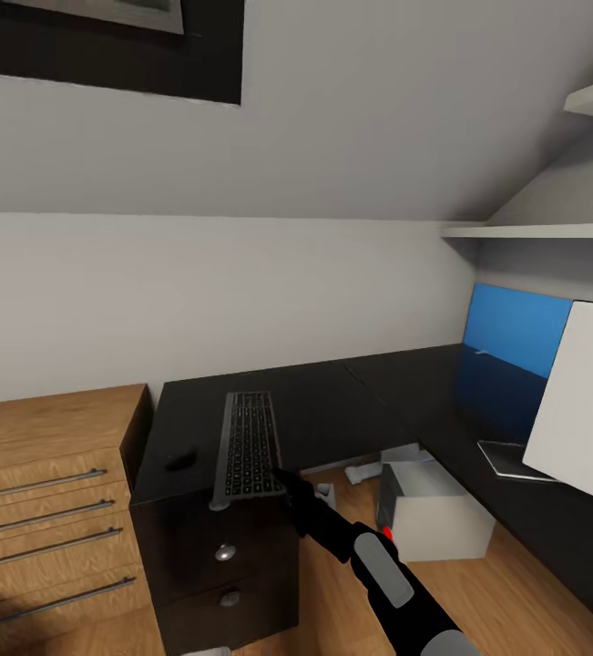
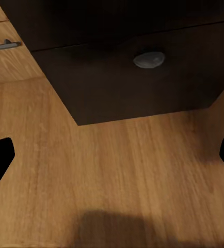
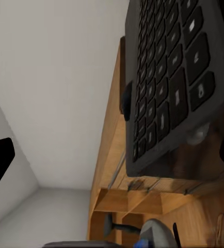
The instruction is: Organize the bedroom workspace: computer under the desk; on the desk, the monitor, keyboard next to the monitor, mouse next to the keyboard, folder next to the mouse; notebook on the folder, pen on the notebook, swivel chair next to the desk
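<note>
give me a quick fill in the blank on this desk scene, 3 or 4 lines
1. The keyboard lies on the ____ desk.
2. The computer stands on the floor, ____ the desk.
3. Left of the desk stands a ____ chest of drawers.
4. The small dark mouse lies between the keyboard and the ____ edge of the desk.

Missing words: black; under; wooden; left

One keyboard [image 1: 248,446], one mouse [image 1: 179,460] and one monitor [image 1: 577,401] on one bench [image 1: 351,410]. One computer [image 1: 433,510] at 5 o'clock. Three silver knobs [image 1: 226,551], four drawer handles [image 1: 41,486].
</note>
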